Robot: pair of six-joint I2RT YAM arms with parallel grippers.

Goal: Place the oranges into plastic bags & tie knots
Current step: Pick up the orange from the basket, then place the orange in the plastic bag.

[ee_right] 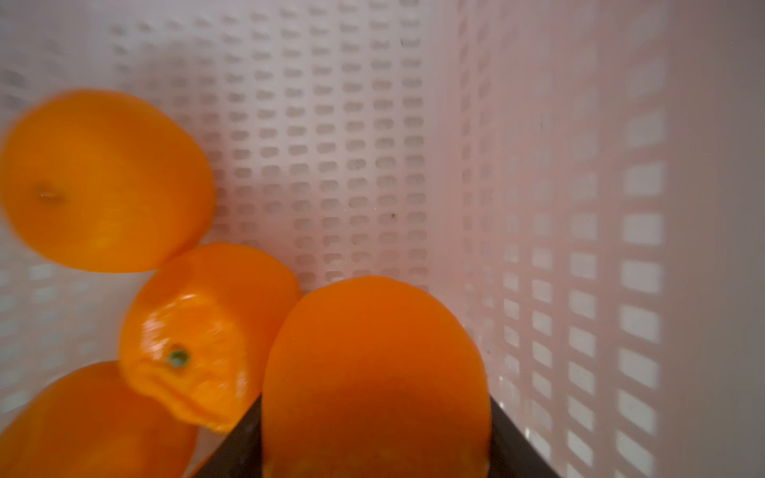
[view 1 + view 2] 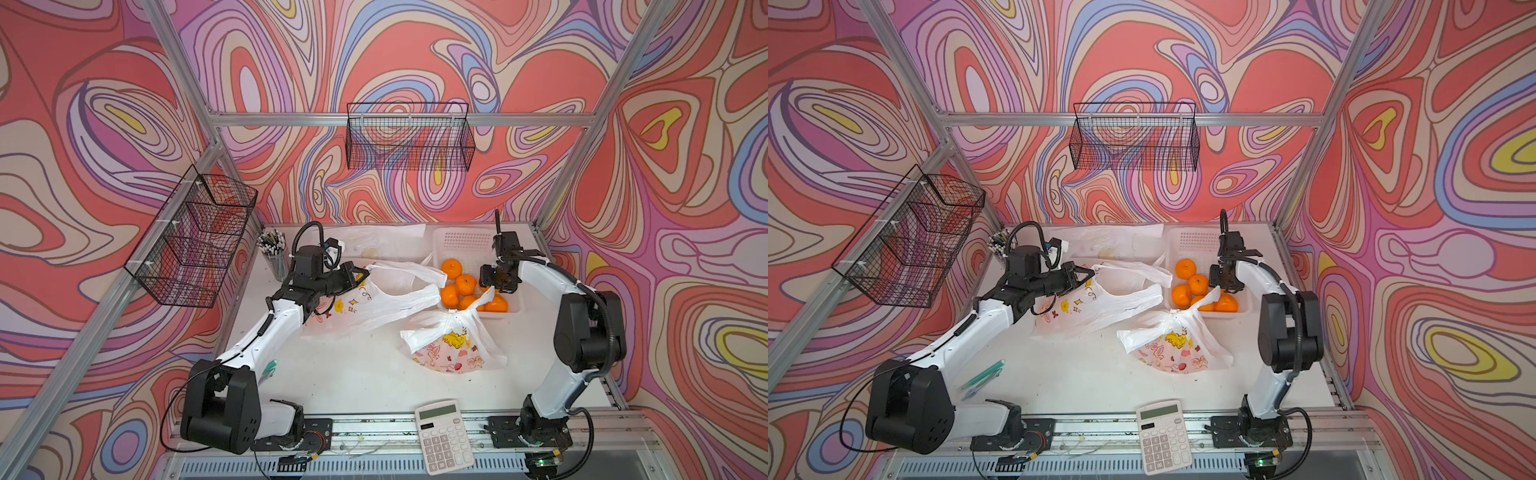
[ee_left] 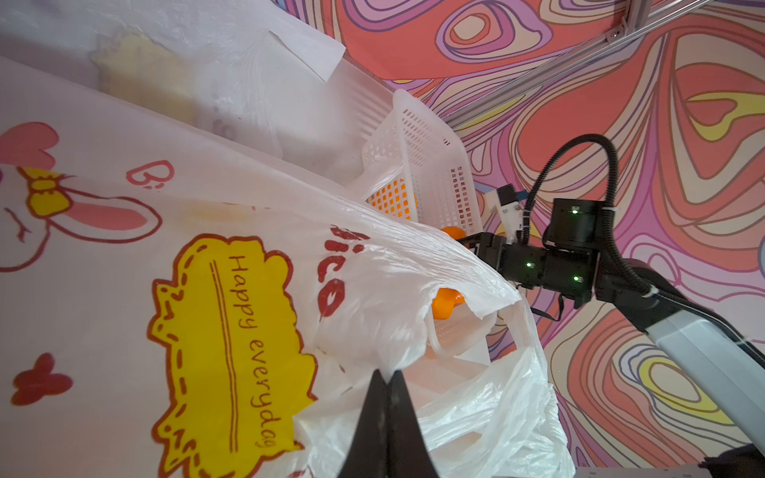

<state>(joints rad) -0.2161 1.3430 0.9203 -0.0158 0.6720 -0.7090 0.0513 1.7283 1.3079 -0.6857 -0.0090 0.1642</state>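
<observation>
One orange (image 1: 372, 351) sits clamped in my right gripper (image 1: 374, 407) inside the white basket (image 2: 465, 245) at the bench's (image 2: 353, 374) far right corner, other oranges (image 2: 451, 268) beside it. My left gripper (image 3: 388, 374) is pinched together on the rim of the open bag (image 3: 393, 298) mid-bench; the tied bag (image 2: 453, 353) lies before the basket.

The bag (image 3: 372, 289) pinched in my left gripper (image 3: 388, 372) is thin, crinkled plastic film: translucent, softly shiny, with printed colours. The orange (image 1: 372, 364) in my right gripper (image 1: 374, 399) has smooth skin; a neighbouring orange (image 1: 198, 331) gleams, waxy and puckered. The basket (image 1: 579, 207) is matt white perforated plastic — my fingers (image 1: 513, 447) matt black. The table (image 2: 353, 386) looks matt white, its frame (image 2: 291, 119) brushed metal.
</observation>
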